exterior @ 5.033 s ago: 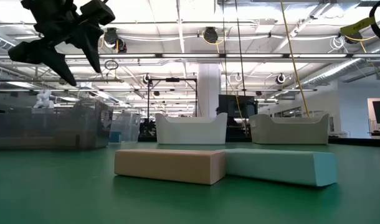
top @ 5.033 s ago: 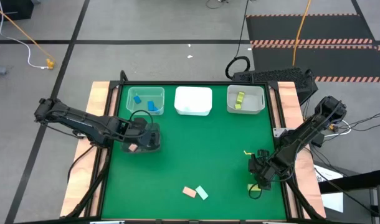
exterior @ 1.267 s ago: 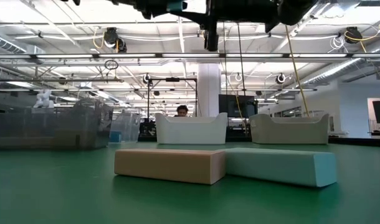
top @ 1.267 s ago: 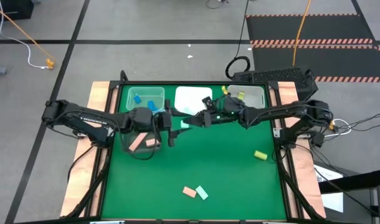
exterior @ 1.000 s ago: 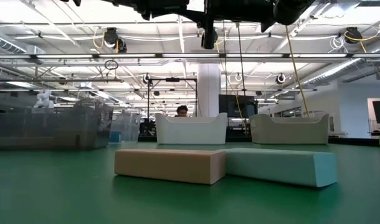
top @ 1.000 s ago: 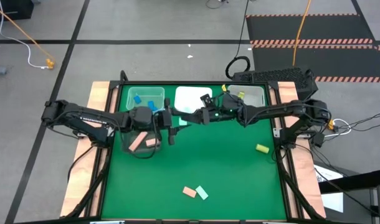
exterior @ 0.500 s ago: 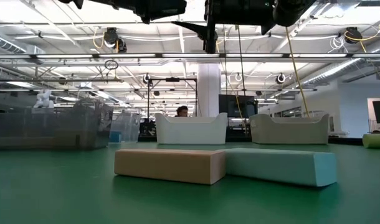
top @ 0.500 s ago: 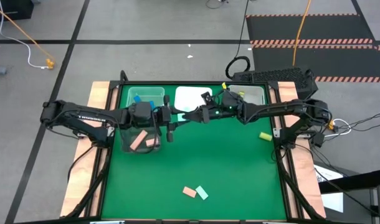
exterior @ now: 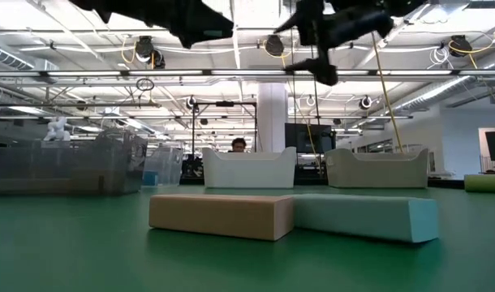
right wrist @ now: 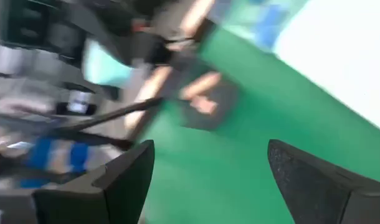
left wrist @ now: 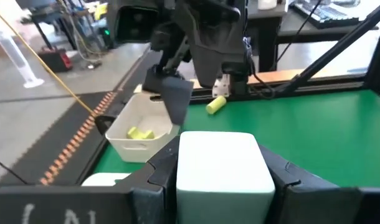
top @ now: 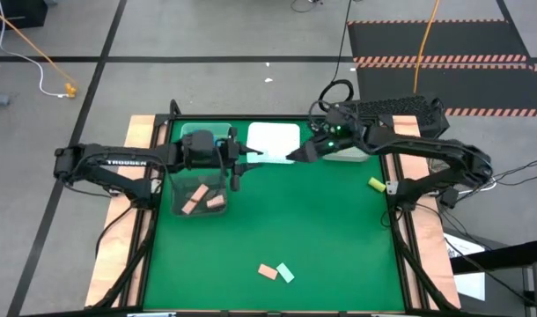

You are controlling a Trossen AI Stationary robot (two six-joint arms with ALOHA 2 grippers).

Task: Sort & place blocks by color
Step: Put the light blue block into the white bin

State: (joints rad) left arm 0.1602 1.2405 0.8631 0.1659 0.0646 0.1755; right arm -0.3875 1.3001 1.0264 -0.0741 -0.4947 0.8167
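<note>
I had the left gripper (top: 239, 164) clamped on a pale mint block (left wrist: 218, 168) just left of the white middle bin (top: 274, 134), the right gripper (top: 297, 155) spread empty beside it, so dropping it into that bin seemed next.

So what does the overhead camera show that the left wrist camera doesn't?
Only the high view: the salmon pink block and small mint green block lying together near the mat's front edge, and the clear plastic bin holding salmon pieces.

Only the left wrist view: the left pincer shut on a pale mint block, and yellow-green pieces inside the white plastic bin.

Both: the loose yellow-green block near the mat's right edge, and the right pincer, open.
</note>
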